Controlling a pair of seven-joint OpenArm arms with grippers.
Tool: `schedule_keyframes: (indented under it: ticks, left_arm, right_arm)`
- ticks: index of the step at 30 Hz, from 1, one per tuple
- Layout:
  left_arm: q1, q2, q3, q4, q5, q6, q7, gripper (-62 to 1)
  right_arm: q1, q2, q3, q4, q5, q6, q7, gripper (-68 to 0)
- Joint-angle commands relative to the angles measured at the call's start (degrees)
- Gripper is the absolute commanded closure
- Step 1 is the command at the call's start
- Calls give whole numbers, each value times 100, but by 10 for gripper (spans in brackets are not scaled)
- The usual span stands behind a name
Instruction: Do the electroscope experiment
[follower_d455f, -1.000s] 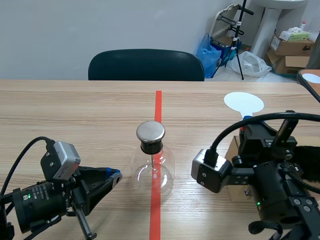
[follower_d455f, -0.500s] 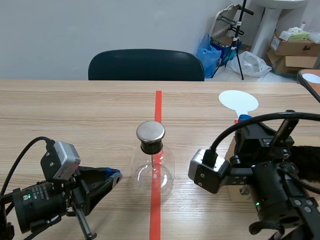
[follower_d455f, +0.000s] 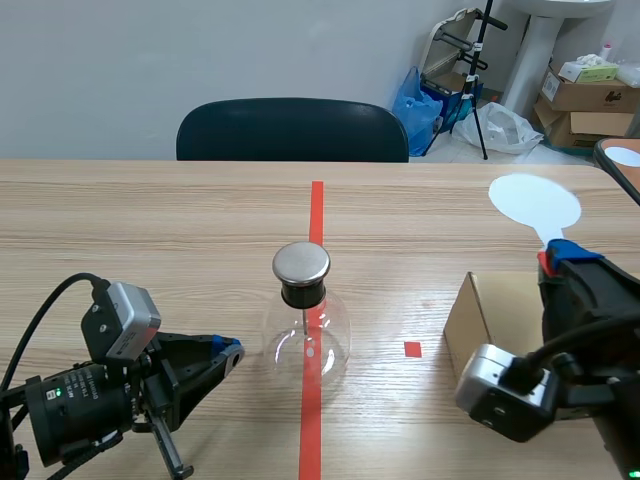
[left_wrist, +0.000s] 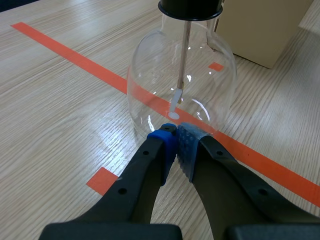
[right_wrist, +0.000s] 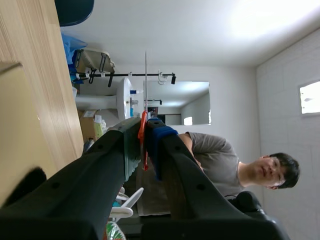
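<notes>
Clamping a white disc paddle (follower_d455f: 535, 203) by its red handle, the right gripper (right_wrist: 145, 127) hangs by the cardboard box (follower_d455f: 472, 322). Just beside the glass flask (left_wrist: 150, 80) sits the left gripper (left_wrist: 175, 132) — closed, empty.

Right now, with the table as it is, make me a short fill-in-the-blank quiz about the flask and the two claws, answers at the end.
1. The glass flask has a round metal cap above a ___ stopper.
2. The left claw is ___ and points at the foot of the flask.
3. The right claw grips a paddle whose round disc is ___.
4. Next to the right arm stands a plain ___ box.

Missing words: black; shut; white; cardboard
</notes>
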Motion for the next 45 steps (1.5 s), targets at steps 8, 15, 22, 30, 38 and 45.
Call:
schedule_keyframes:
  ticks: [8,15,22,30,38,45]
  left_arm:
    - [398,-214,-15,337,-83,-17,-732,-36]
    - [975,-579,-50,841,-83,-17,-944,-36]
    - [1567,-872,-315,1456,-85,-17,-981,-36]
    - [2446,-1213,-905,2267,-83,-20,-984,-99]
    - [3324,-1427,-1617,2962,-83,-66,-1362,-496]
    - [4140,-1480,-2269,3353,-120,-63,-1969,-623]
  right_arm:
    - [-398,-402,1032,111,688,-319,1056,-13]
    - [-483,-929,1775,52,782,-319,1447,-13]
    - [-496,-1235,2376,-446,1078,-319,2229,-18]
    - [-452,-1268,2785,-984,1436,-319,3051,-18]
    - [-52,-1266,3101,-1541,1432,-319,3272,-18]
    - [157,-1266,3185,-1899,1425,-319,3611,-18]
